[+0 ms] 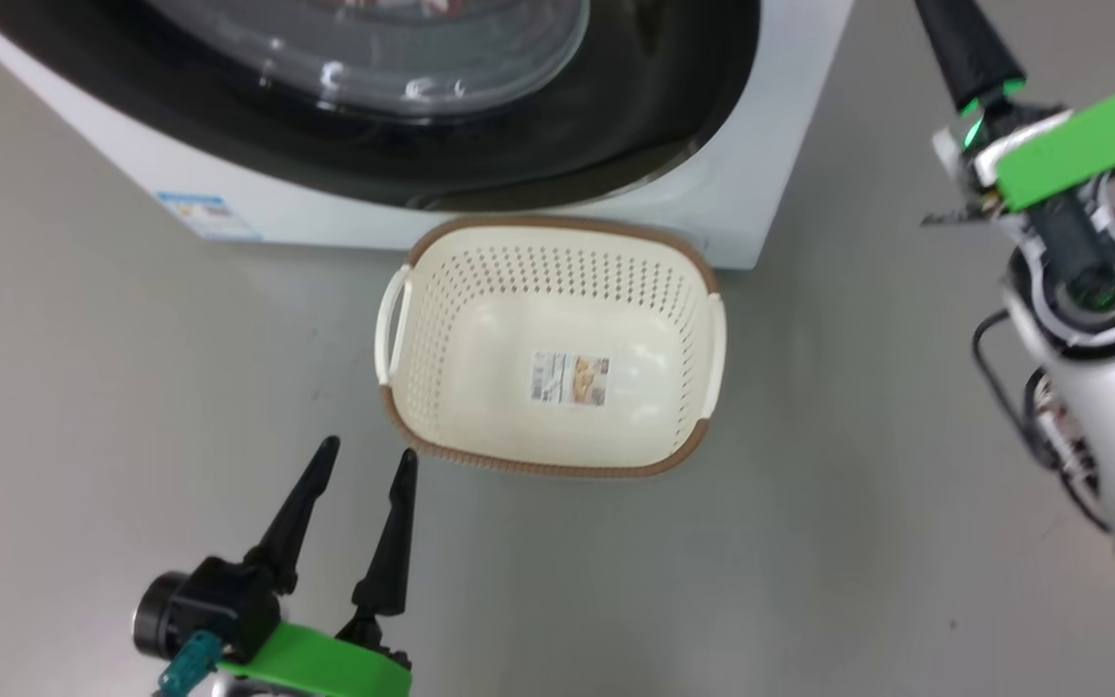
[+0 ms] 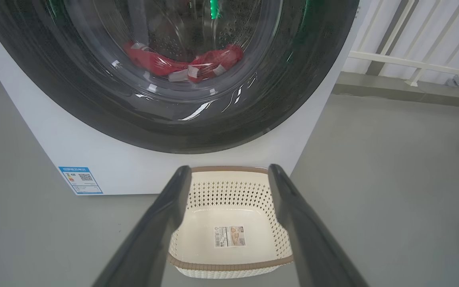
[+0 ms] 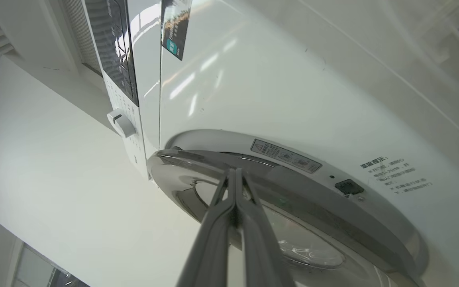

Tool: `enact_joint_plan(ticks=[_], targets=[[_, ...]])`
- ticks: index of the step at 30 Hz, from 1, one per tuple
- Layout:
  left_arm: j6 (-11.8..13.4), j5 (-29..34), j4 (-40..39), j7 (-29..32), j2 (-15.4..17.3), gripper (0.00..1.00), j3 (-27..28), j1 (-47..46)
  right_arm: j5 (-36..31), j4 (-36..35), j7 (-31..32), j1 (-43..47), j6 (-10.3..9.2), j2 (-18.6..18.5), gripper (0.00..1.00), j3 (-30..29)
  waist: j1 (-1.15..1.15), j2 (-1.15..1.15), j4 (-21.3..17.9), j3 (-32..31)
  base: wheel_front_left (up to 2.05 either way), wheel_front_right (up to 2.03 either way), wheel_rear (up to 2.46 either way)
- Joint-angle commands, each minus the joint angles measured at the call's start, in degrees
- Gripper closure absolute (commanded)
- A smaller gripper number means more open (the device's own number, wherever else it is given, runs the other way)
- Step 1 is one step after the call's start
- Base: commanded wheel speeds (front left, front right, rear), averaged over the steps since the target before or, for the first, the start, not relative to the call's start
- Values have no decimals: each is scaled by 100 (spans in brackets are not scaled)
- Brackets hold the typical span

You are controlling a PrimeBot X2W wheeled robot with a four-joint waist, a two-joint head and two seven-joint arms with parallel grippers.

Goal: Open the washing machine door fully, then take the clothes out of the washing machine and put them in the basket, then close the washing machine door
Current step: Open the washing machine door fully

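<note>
The washing machine [image 1: 770,194] [image 2: 134,171] [image 3: 273,79] is white. Its washing machine door [image 1: 519,145] [image 2: 94,99] has a glossy black rim and a bulging glass. Red and white clothes [image 2: 157,63] lie in the drum behind the glass. In front of the machine, the basket [image 1: 557,227] [image 2: 233,265] stands on the floor with just a sticker inside. My left gripper [image 1: 368,450] [image 2: 229,169] is open, low and just short of the basket's near left corner. My right gripper [image 3: 235,172] is shut, tips at the edge of the door [image 3: 293,187], which stands slightly off the front.
Grey floor [image 1: 112,368] spreads on both sides of the basket. A blue label [image 1: 204,215] [image 2: 80,179] marks the machine's lower left corner. My right arm [image 1: 1080,290] hangs beside the machine's right side. A white railing [image 2: 412,67] runs along the wall beyond.
</note>
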Motion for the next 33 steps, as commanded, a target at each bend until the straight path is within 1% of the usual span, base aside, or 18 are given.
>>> enact_joint_plan(ticks=[1,7,11,16,19,24,29,33], targets=[[-32,-55,-89,-69,55,0,128,-146,169,-121,154,-172,-4,-27,100,21,0,0,260,322,0,0,0],[-32,-114,-64,-69,55,0,-22,-346,834,148,1231,-718,-4,-212,100,-75,0,0,386,574,0,0,0],[-32,-139,-54,-69,55,0,-61,-447,1212,473,1793,-1053,-4,-215,100,-248,0,0,440,716,0,0,0],[-32,-195,-38,-69,55,0,-69,-513,1323,949,2354,-1458,-4,-206,100,-249,0,0,470,848,0,0,0],[-32,-223,-26,-69,54,0,-108,-532,1304,1237,2603,-1634,-4,-189,100,-191,0,0,494,887,0,0,0],[-32,-262,-17,-69,54,0,-164,-552,1300,1582,2818,-1898,-4,-137,100,-208,0,0,538,937,0,0,0],[-32,-295,-5,-69,54,0,-226,-620,1242,1799,3056,-2124,-4,-84,100,-179,0,0,596,997,0,0,0],[-32,-316,-4,-69,54,0,-252,-649,1173,1853,3115,-2176,-4,-60,100,-153,0,0,627,990,0,0,0]])
